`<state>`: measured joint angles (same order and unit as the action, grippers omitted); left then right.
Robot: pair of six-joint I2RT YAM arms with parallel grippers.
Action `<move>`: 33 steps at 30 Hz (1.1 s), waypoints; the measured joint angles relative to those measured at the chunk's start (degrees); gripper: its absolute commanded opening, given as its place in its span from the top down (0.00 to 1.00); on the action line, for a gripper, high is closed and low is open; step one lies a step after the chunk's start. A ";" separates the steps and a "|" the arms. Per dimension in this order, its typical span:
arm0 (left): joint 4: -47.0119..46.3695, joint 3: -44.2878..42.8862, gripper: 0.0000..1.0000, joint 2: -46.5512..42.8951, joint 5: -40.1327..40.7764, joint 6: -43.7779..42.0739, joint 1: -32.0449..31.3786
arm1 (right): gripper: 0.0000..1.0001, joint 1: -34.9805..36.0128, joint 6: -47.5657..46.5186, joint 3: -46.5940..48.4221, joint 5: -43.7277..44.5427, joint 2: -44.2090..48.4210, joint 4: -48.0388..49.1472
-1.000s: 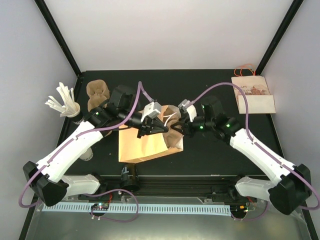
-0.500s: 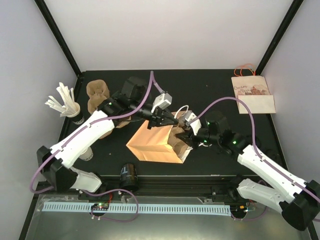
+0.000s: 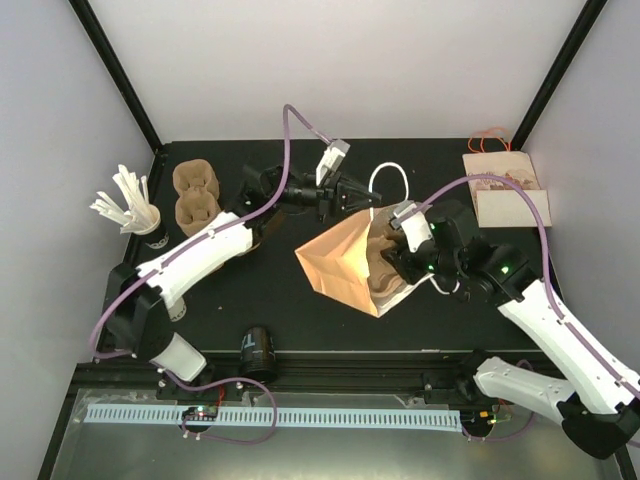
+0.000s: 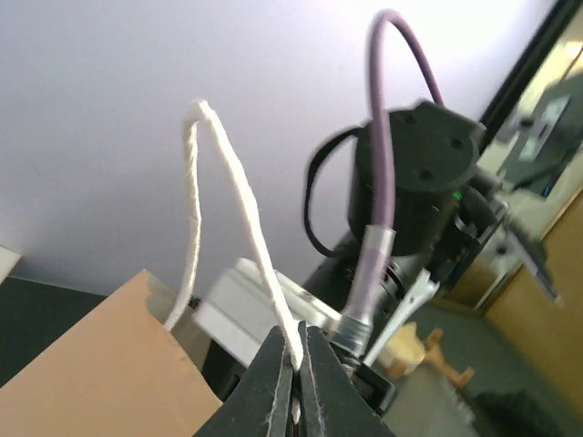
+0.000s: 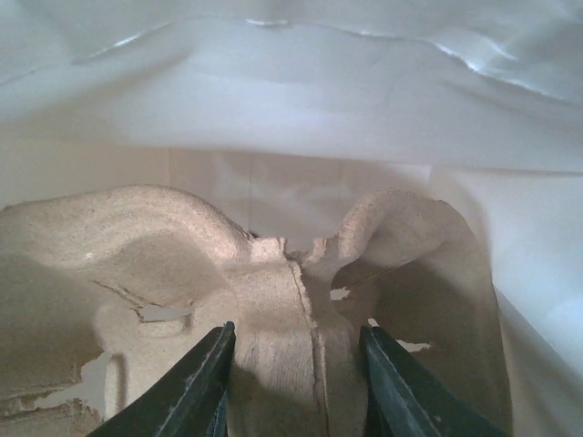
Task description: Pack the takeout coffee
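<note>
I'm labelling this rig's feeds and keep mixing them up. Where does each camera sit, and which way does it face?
Top external: above and behind the bases, facing down at the table; both arms show, meeting at the paper bag.
Left wrist: on the left arm, facing along its shut jaws, which pinch the bag handle; right arm beyond.
Right wrist: on the right arm, facing into the bag; its jaws flank the cup carrier.
Shared: top and left wrist both show the bag handle.
</note>
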<state>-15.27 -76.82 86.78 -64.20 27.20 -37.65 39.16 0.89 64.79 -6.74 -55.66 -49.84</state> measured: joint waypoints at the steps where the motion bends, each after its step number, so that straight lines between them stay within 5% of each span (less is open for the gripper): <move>1: -5.70 0.63 0.98 1.25 -0.46 5.38 0.57 | 0.63 0.00 0.48 1.11 0.70 -0.35 -1.46; 8: -30.40 9.03 0.98 8.00 -0.87 29.49 3.56 | 0.64 0.00 2.08 7.45 4.13 -8.02 -12.26; 17: -40.85 19.06 0.98 8.15 -0.81 36.57 7.37 | 0.65 0.07 2.05 9.42 5.46 -15.34 -16.46; 33: -17.44 21.70 0.94 1.33 3.45 15.50 11.87 | 0.66 2.38 1.79 11.23 6.05 -27.76 -14.73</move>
<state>-32.71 -55.11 88.12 -60.75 42.70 -25.78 41.54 2.68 76.03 -0.69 -83.42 -64.58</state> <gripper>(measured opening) 0.053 0.347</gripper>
